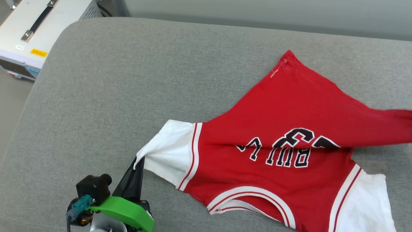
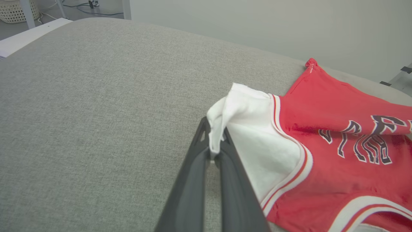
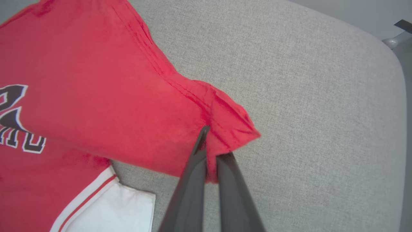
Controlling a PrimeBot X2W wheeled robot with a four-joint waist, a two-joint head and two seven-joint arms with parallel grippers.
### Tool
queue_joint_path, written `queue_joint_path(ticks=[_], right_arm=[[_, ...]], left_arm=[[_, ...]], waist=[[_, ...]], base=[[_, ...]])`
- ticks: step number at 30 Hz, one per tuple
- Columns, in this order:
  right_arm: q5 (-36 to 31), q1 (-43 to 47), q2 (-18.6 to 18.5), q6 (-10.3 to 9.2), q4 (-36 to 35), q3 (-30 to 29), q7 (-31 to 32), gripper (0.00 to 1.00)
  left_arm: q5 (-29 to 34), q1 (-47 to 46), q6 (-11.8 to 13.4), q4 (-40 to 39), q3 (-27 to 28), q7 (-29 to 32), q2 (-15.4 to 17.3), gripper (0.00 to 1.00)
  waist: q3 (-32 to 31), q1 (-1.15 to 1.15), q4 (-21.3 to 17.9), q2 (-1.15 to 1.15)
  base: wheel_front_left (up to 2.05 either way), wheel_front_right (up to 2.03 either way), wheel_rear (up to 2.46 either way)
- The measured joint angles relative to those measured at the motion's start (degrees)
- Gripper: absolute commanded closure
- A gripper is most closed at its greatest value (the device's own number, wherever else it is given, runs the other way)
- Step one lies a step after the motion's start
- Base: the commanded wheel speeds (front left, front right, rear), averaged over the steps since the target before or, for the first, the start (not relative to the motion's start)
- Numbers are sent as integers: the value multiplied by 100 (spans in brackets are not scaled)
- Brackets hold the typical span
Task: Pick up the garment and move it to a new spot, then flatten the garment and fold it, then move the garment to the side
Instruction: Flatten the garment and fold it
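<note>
at the upper left of the head view a white equipment case [image 1: 30,29] sits just off the rounded corner of the grey cushion [image 1: 128,80], so don't swing out that way. your left gripper [image 1: 139,163], lower left, is pinched tight on the very tip of the white sleeve [image 1: 167,151]. in the left wrist view only a small twist of cloth sits between the fingertips [image 2: 200,141], and i'd judge a sharp tug could pull it free. the garment [image 1: 283,106] lies across the centre and right of the cushion, print up, neckline toward the bottom edge, with a red fold drooping over the top of the lettering [image 1: 283,151]. draw your two grips apart unevenly and that fold will likely drag into a crease. the far hem corner [image 1: 287,56], upper centre-right, rests on the cushion and may lag. your right gripper [image 3: 210,151] is clamped on the other red hem corner [image 3: 231,129], which looks lifted, with a fuller bite. for room, you have plenty of bare cushion at the left and top. in the right wrist view the cushion's rounded edge shows at the upper right, beyond the held corner, so pulling further that way risks cloth hanging over.
</note>
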Motion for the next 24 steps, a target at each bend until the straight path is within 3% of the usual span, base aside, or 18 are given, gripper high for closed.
queue_joint_path(ticks=[6,13,19,23,24], right_arm=[[-126,1686,465,0,-497,-1111,-108,100],[-446,3400,1608,0,-1083,-2197,144,100],[-587,4123,2472,0,-1106,-2474,472,100],[-775,4155,2637,0,-1051,-2464,497,100],[-784,4091,2674,0,-1150,-2538,363,0]], left_arm=[[-7,165,70,-38,15,33,91,100],[-10,229,105,-105,2,78,133,100],[-10,232,120,-118,-29,119,153,100],[-10,231,121,-110,-35,119,159,100],[-10,231,127,-93,-35,119,165,100]], waist=[[-308,0,-205,0],[-500,0,-335,0],[-494,0,-307,0],[-461,0,-293,0],[-473,0,-306,0]], base=[[0,0,0],[0,0,0],[0,0,0],[0,0,0],[0,0,0]])
